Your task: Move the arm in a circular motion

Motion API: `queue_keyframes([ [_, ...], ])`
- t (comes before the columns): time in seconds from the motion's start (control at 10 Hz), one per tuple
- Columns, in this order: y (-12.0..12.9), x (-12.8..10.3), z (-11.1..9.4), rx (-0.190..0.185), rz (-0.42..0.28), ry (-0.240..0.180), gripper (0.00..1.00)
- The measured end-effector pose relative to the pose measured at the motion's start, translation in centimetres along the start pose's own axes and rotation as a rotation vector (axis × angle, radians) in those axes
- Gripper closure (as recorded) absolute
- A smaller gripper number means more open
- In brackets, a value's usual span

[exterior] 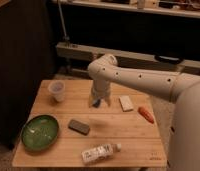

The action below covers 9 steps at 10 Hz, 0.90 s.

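Note:
The arm (143, 80) is large, white and glossy, reaching in from the right across the wooden table (128, 130), with a rounded elbow joint at upper centre. Its link drops down to the gripper (98, 102), which hangs well above the table's back middle, over a small blue object (96, 103) that is mostly hidden behind it.
On the table sit a clear plastic cup (57, 91) at back left, a green bowl (39, 132) at front left, a dark grey block (79, 126), a lying bottle (99, 153), a white packet (126, 103) and an orange carrot-like item (146, 114). Dark shelving stands behind.

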Motion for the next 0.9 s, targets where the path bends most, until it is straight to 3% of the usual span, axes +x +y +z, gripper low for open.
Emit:
queue_keyframes([
  [0.3, 2.4, 1.2, -0.1, 0.005, -0.029, -0.01, 0.35],
  [0.6, 2.5, 1.5, -0.1, -0.001, -0.094, -0.01, 0.35],
  [0.9, 5.6, 2.6, 0.2, 0.014, -0.086, -0.014, 0.35],
])
